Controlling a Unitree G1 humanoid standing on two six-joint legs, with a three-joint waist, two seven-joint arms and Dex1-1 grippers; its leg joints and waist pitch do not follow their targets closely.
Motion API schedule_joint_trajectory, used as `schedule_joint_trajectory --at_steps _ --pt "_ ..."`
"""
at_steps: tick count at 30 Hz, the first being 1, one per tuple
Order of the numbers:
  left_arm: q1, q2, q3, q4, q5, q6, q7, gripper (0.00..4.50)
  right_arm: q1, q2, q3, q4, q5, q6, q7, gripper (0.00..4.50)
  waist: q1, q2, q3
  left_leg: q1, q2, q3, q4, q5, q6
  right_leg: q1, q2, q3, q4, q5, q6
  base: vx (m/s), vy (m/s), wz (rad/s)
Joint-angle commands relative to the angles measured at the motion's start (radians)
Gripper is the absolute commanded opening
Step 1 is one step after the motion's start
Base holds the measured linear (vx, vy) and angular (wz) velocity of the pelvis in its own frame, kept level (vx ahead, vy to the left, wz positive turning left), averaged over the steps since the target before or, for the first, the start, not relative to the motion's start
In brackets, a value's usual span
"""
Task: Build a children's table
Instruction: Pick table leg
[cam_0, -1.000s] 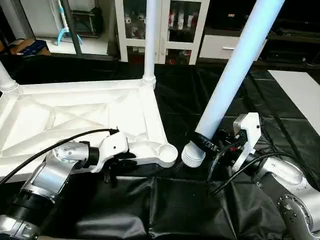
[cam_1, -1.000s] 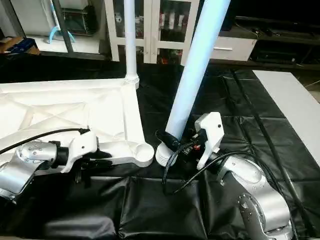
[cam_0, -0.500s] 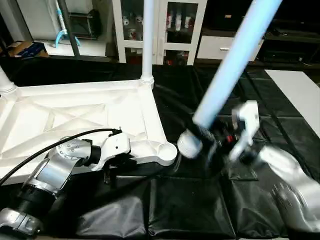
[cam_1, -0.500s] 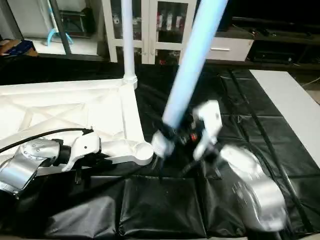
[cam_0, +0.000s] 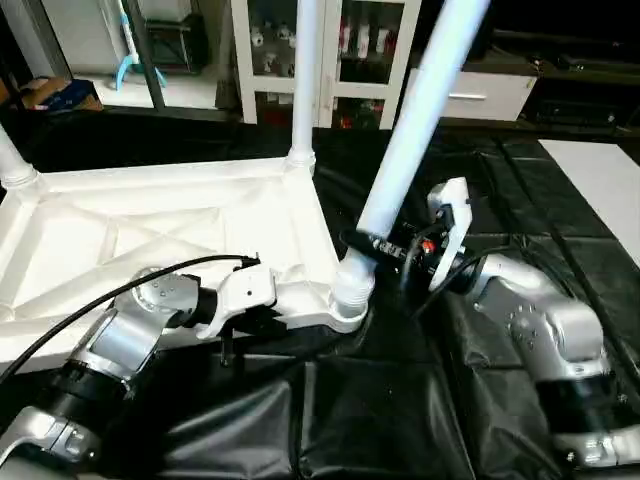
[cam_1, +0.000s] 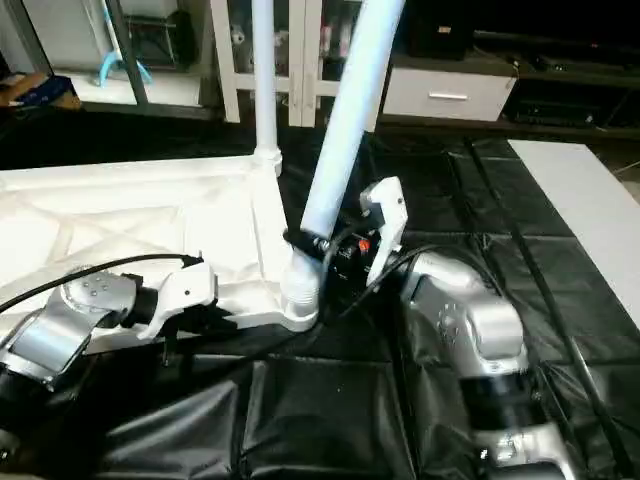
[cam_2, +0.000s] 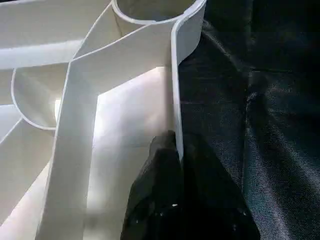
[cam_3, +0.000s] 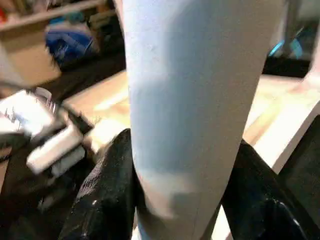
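The upturned tabletop (cam_0: 170, 235) is laid ribbed side up on the black sheet (cam_0: 400, 420) covering the worktop, filling the area from nine to twelve o'clock in the head views. Two legs are seen already standing in corner sockets: one upright leg (cam_0: 305, 70) at the far corner at about twelve o'clock, and part of another leg (cam_0: 10, 160) at the far left corner at about ten o'clock.

The left tool (cam_2: 179, 150) is closed tightly on the thin rim wall of the tabletop's near edge, one black finger (cam_2: 160, 185) lying inside the wall and the other outside it, just short of the near right corner socket (cam_2: 150, 10).

A third leg (cam_0: 415, 110) is clamped by the right tool (cam_0: 372, 243) low on its shaft, the two black fingers (cam_3: 107, 185) being spread about halfway and pressed against either side of the tube. This leg is tilted, its top leaning away towards one o'clock, while its flared lower end (cam_0: 352, 285) is set at the near right corner socket, close to the centre of the head views. Whether the end is fully seated in the socket cannot be told.

A white glass-door cabinet (cam_0: 335, 50) is seen behind the worktop at twelve o'clock.
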Motion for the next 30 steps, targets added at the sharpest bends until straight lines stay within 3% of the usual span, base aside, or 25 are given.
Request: schedule_joint_trajectory --at_steps 1,4,5,25,26,27,30 --pt "0.007 -0.018 -0.048 -0.002 0.017 -0.012 -0.010 0.06 -0.039 -0.011 0.027 0.040 -0.028 -0.004 0.038 1.81 -0.005 -0.006 -0.061 0.036 0.032 -0.008 -0.072 -0.148 0.032 0.023 -0.006 -0.002 -0.050 -0.006 -0.231 0.000 0.000 0.00" --pt "0.010 -0.019 -0.046 -0.013 0.012 -0.008 -0.012 0.06 -0.059 -0.016 0.044 0.073 -0.045 -0.015 0.067 1.81 -0.005 -0.004 -0.057 0.038 0.035 -0.009 -0.077 -0.192 0.017 0.020 -0.008 -0.001 -0.056 -0.083 -0.225 0.000 0.000 0.00" --pt "0.013 -0.017 -0.044 -0.022 0.010 -0.004 -0.012 0.06 -0.069 -0.013 0.045 0.093 -0.047 -0.014 0.081 1.81 -0.005 -0.010 -0.057 0.038 0.036 -0.009 -0.078 -0.208 0.009 0.020 -0.009 0.000 -0.056 -0.107 -0.218 0.000 0.000 0.00" --pt "0.048 -0.006 -0.033 -0.080 -0.002 0.013 -0.016 0.06 -0.093 0.033 0.082 0.281 -0.144 -0.154 0.109 1.81 -0.012 -0.011 -0.059 0.038 0.035 -0.009 -0.078 -0.208 0.009 0.018 -0.006 -0.001 -0.055 -0.081 -0.224 0.000 0.000 0.00" --pt "0.048 -0.005 -0.032 -0.081 -0.003 0.014 -0.017 0.06 -0.091 0.035 0.082 0.282 -0.143 -0.153 0.112 1.81 -0.013 -0.011 -0.058 0.038 0.035 -0.009 -0.079 -0.214 0.008 0.018 -0.006 -0.001 -0.056 -0.088 -0.224 0.000 0.000 0.00" --pt "0.045 0.000 -0.033 -0.083 -0.002 0.016 -0.022 0.06 -0.084 0.039 0.098 0.298 -0.159 -0.163 0.118 1.81 -0.012 -0.003 -0.058 0.039 0.035 -0.010 -0.080 -0.227 0.002 0.016 -0.006 0.000 -0.056 -0.099 -0.222 0.000 0.000 0.00" --pt "0.045 0.001 -0.033 -0.083 -0.002 0.016 -0.023 0.06 -0.084 0.039 0.104 0.304 -0.166 -0.168 0.120 1.81 -0.015 -0.007 -0.059 0.040 0.035 -0.011 -0.081 -0.243 -0.009 0.016 -0.005 -0.001 -0.057 -0.100 -0.220 0.000 0.000 0.00"
